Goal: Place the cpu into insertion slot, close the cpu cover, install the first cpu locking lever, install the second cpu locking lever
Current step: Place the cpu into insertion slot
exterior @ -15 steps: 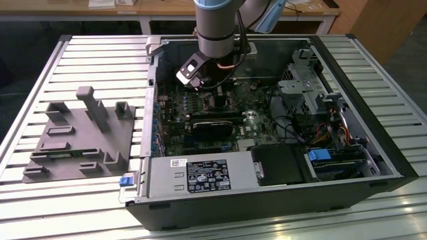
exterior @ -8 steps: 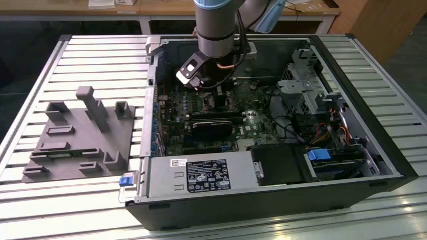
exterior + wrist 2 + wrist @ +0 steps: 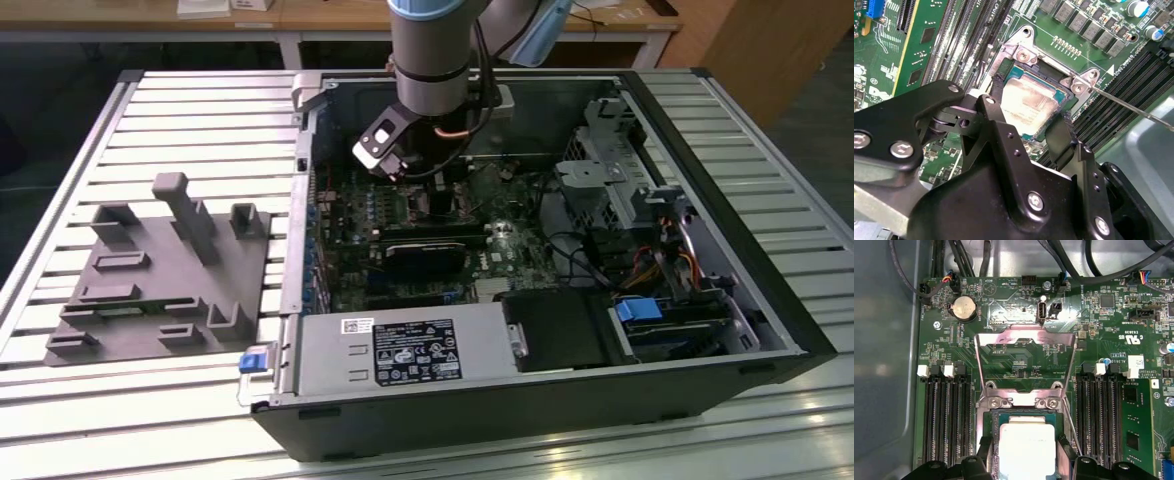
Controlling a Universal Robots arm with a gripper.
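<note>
The cpu (image 3: pixel 1030 100) (image 3: pixel 1026 445), a flat square chip with a dull silvery top, lies in the insertion slot (image 3: pixel 1021 55) (image 3: pixel 1019 401) on the green board. My gripper (image 3: pixel 1029 109) (image 3: pixel 1025 452) stands straight over it inside the computer case (image 3: pixel 434 178). Its two black fingers (image 3: pixel 1059 132) are spread open on opposite sides of the chip. The cpu cover (image 3: pixel 1004 337), a silvery frame with a square window, is swung back off the slot and lies open over the board. A thin wire locking lever (image 3: pixel 1124 103) (image 3: pixel 1071 427) stands free beside the slot.
Long black memory slots (image 3: pixel 946 420) (image 3: pixel 1099 415) flank the socket on both sides. A coin battery (image 3: pixel 964 307) and cables lie beyond the cover. The open case holds a power supply (image 3: pixel 400 355) and a drive cage (image 3: pixel 607 150). A grey fixture plate (image 3: pixel 160 270) lies on the exterior view's left.
</note>
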